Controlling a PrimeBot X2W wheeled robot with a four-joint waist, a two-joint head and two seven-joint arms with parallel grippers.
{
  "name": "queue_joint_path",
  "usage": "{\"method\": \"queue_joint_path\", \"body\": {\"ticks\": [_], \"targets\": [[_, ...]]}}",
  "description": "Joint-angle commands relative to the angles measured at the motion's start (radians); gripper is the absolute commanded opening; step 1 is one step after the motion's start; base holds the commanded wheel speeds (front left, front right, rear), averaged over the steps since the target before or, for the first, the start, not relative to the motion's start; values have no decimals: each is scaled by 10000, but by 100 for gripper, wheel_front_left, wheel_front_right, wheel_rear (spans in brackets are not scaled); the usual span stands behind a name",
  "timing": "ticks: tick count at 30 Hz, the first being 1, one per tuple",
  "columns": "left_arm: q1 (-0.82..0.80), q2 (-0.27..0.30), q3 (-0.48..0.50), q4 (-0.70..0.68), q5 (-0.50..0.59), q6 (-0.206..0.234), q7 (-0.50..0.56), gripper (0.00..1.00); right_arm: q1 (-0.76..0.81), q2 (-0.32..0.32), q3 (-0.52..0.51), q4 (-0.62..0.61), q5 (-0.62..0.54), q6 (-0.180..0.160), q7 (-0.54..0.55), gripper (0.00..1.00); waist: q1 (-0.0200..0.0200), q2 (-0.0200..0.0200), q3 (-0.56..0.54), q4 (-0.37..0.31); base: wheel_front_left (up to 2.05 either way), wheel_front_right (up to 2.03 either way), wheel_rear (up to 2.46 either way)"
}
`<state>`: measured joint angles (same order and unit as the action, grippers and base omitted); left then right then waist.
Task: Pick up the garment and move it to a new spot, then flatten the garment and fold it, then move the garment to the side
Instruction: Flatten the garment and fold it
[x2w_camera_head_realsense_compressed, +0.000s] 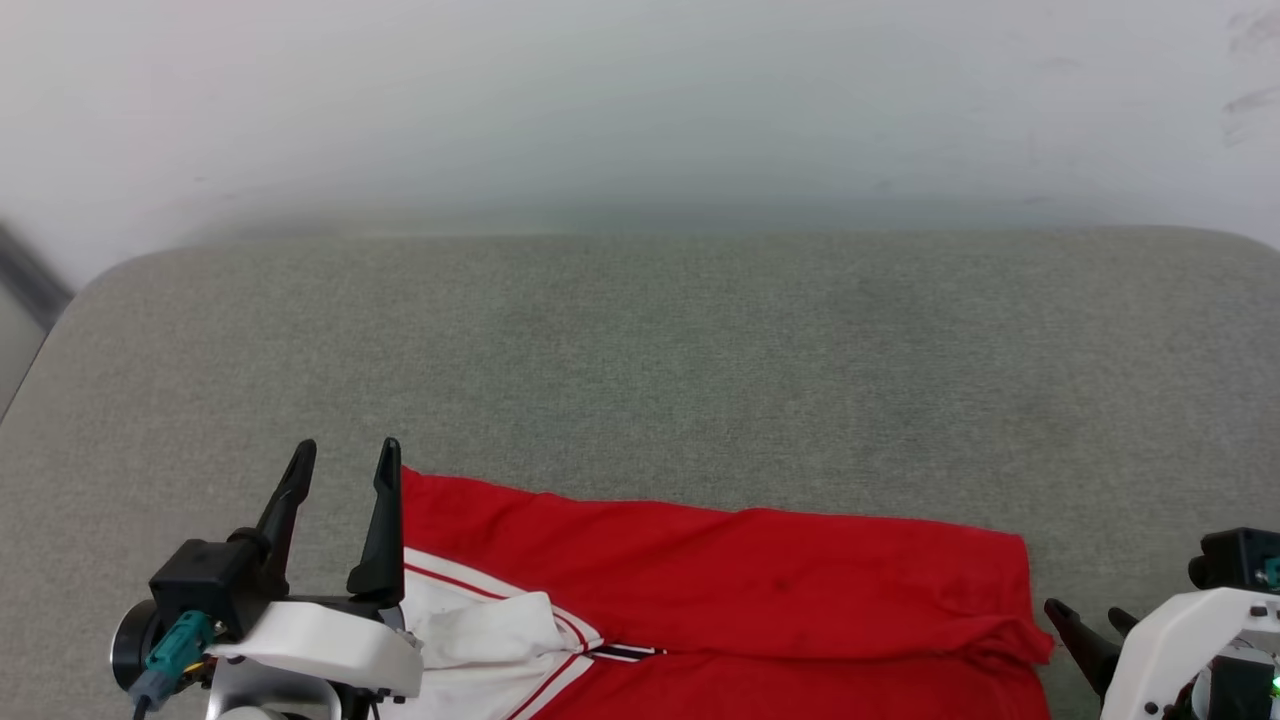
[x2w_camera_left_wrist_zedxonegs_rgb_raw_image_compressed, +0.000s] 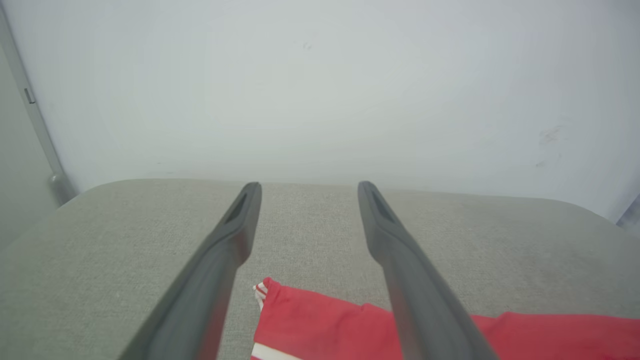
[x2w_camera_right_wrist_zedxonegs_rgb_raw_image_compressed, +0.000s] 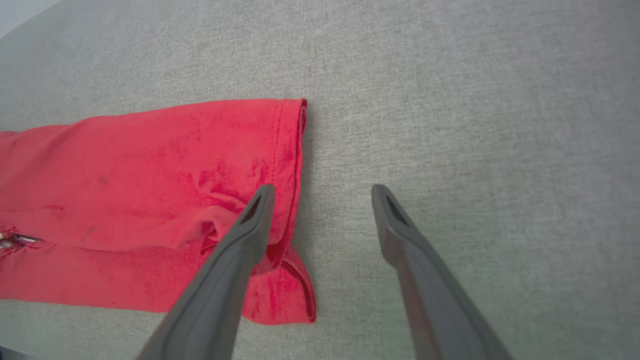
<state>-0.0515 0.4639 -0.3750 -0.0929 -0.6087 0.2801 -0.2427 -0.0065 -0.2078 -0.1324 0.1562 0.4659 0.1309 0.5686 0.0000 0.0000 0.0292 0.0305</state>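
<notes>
The garment (x2w_camera_head_realsense_compressed: 740, 580) lies along the near edge of the grey padded surface (x2w_camera_head_realsense_compressed: 700, 350), plain red side up. It is drawn out in a long band from left to right, with one long edge doubled over the other, so it appears to be partway through folding rather than merely spread flat. At its left end a white neck area (x2w_camera_head_realsense_compressed: 480, 630) with red-and-white striped trim (x2w_camera_head_realsense_compressed: 625, 652) shows from under the red layer. At its right end the hem (x2w_camera_right_wrist_zedxonegs_rgb_raw_image_compressed: 295, 165) is slightly rumpled, and one corner curls outward. The left gripper (x2w_camera_head_realsense_compressed: 347, 447) stands just beside the band's left corner with its two dark fingers spread wide and nothing between them. The right gripper (x2w_camera_head_realsense_compressed: 1088, 612) sits at the hem end, likewise spread and empty. In the right wrist view one of its fingers crosses the curled corner, though whether it touches the cloth cannot be told. One gripper at each end suits a long piece, since both corners can be carried together. The rest of the surface, back to the pale wall (x2w_camera_head_realsense_compressed: 640, 100), is open room for the next fold.
</notes>
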Motion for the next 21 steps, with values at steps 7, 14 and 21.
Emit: {"method": "queue_joint_path", "body": {"ticks": [7,14,21], "targets": [[336,163,-232,-889,760,585,13,100,-363,-276,482,452,195,-4,1186,100,0,0,539,540,0,0,0],[465,1,-265,-977,591,593,-4,100,-239,46,794,927,331,-2,2409,100,0,0,795,801,0,0,0],[467,-174,-299,-700,509,505,-66,100,-352,207,887,1215,449,-1,2734,0,0,0,682,842,0,0,0]]}}
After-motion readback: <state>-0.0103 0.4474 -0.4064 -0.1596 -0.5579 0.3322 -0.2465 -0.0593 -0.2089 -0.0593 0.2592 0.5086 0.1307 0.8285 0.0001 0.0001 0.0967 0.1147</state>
